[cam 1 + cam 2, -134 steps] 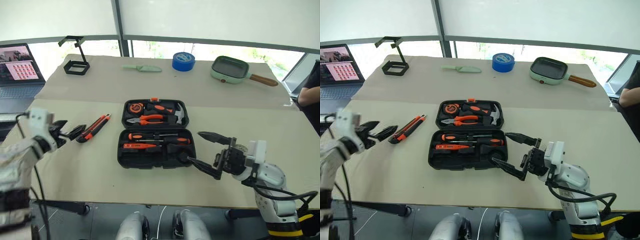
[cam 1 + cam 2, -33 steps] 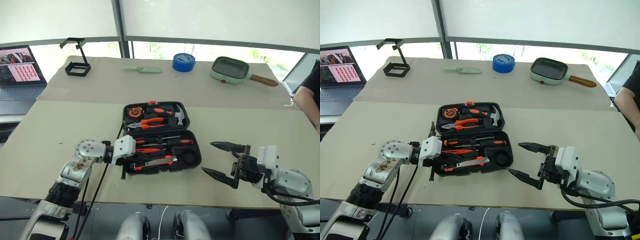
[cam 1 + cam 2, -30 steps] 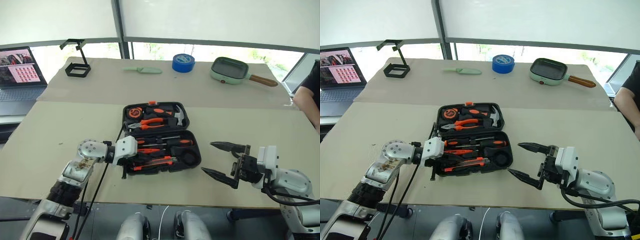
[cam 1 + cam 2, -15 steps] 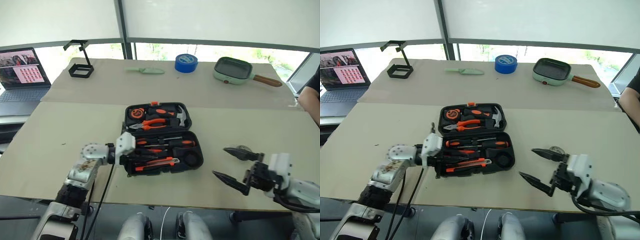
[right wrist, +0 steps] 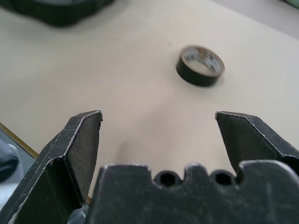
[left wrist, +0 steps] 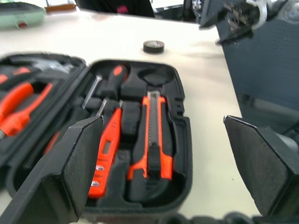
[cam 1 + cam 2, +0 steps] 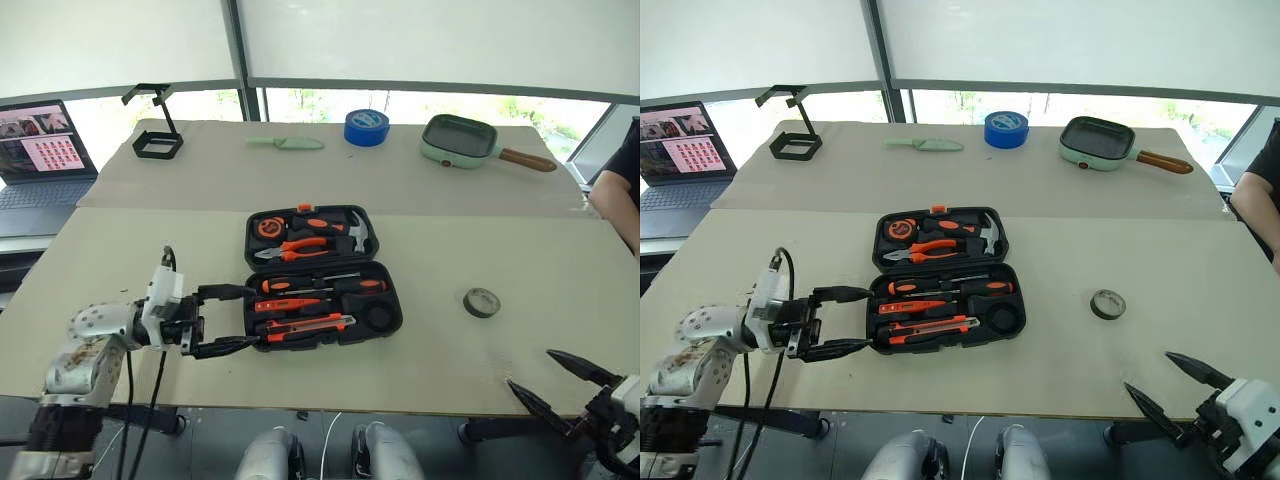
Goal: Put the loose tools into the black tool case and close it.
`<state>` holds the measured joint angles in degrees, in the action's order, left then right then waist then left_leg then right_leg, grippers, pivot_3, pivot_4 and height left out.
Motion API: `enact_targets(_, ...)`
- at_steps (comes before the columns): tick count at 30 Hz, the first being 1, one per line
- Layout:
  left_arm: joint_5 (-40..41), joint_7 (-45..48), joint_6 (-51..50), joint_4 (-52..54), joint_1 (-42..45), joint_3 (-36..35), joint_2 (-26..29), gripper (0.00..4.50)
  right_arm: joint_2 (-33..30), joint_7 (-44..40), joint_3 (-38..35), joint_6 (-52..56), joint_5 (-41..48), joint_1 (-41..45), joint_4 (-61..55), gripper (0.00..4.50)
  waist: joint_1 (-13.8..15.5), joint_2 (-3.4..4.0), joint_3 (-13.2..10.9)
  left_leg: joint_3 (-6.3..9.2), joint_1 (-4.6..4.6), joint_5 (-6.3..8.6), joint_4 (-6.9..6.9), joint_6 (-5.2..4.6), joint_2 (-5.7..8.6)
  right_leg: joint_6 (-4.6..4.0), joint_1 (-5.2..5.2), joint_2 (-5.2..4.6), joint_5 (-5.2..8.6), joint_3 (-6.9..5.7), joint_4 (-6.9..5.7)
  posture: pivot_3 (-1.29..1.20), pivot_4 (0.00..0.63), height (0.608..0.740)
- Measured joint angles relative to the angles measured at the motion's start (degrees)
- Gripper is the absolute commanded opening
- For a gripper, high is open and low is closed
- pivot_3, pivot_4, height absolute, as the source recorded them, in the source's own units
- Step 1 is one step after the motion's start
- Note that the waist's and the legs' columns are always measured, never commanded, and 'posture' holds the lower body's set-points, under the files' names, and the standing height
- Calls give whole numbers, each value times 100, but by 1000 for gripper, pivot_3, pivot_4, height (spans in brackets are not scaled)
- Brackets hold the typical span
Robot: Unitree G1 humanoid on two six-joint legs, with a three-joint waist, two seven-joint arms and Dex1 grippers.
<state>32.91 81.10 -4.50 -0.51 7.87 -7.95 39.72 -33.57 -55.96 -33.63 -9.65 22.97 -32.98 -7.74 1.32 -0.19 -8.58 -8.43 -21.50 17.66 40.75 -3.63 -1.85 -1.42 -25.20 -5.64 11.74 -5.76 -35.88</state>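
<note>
Jaws spread wide on both: left gripper (image 7: 227, 319) empty, just beside black tool case (image 7: 384, 317) left edge; right gripper (image 7: 1173, 383) empty at worktop (image 7: 120, 262) near edge. Case open; utility knife (image 6: 153, 140) w/ screwdrivers (image 7: 320, 284) inside. Tape ring (image 7: 481, 301) loose, right of case.

head stereo downward, wrist views close, sharing table (image 7: 420, 240)

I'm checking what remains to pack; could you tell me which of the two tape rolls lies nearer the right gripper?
The small dark tape ring, lying flat right of the black tool case, is nearer the right gripper; the big blue tape roll sits far back.
</note>
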Motion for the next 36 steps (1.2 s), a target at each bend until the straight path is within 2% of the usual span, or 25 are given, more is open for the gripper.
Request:
enact_targets(5,240,-285,-180,512,242,116,-422,4463,-1161,289,254,1423,82,991,-507,4500,-99,-1,-7,-16,11,-4,2,-3,2,30,6,6,-25,22,-1,0,150,740)
enact_targets(6,273,-315,-194,580,271,128,-436,4463,-1340,292,324,1654,98,1209,-614,4500,-92,-5,-8,-11,11,-24,-1,-32,0,34,7,13,-27,17,-1,0,150,740)
enact_targets(8,305,-419,-237,673,298,147,-513,4463,-1867,238,730,2307,83,1697,-654,4500,-75,-5,-8,-11,12,-24,-8,-31,-3,25,2,22,-22,18,-1,0,150,740)
enact_targets(13,262,-490,-289,751,257,326,-576,4463,-2453,24,1876,3215,-108,2970,-300,4500,-57,-10,-11,-12,0,-24,-15,-26,-1,13,-7,39,-16,8,2,0,150,740)
enact_targets(18,96,-552,-133,801,245,439,-658,4463,-2548,-22,2771,3790,-498,3895,226,4500,-37,-15,-14,-12,-21,-27,-2,-21,5,23,-8,33,-16,-2,10,0,150,740)
enact_targets(24,83,-549,-70,860,249,438,-644,4500,-2636,-239,3526,4114,-898,4436,632,2492,-62,-15,-14,-13,-34,-27,8,-20,8,31,-13,27,-19,-3,13,0,150,740)
enact_targets(31,84,-562,-70,874,243,437,-631,4500,-2586,-291,3700,4104,-1115,4757,889,96,-63,-16,-15,-14,-31,-32,8,-11,4,40,-13,26,-16,-3,9,0,150,740)
enact_targets(36,84,-571,-55,906,95,432,-619,4500,-2676,-752,3663,4111,-928,4885,782,22,-71,-15,-15,-15,-31,-32,9,-11,4,40,-14,23,-16,-2,8,0,150,740)
